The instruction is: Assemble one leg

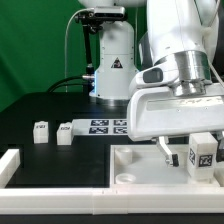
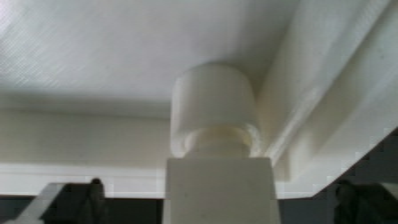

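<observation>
Exterior view: the end effector (image 1: 184, 147) hangs at the right, its fingers spread apart and gripping nothing, on either side of a leg (image 1: 202, 155) standing upright on the white panel (image 1: 140, 170). Two more legs (image 1: 41, 131) sit on the black counter (image 1: 30, 110) at the left, beside the marker board (image 1: 105, 126). The wrist view shows the leg (image 2: 221, 120) between the fingers, against the panel's wall.
</observation>
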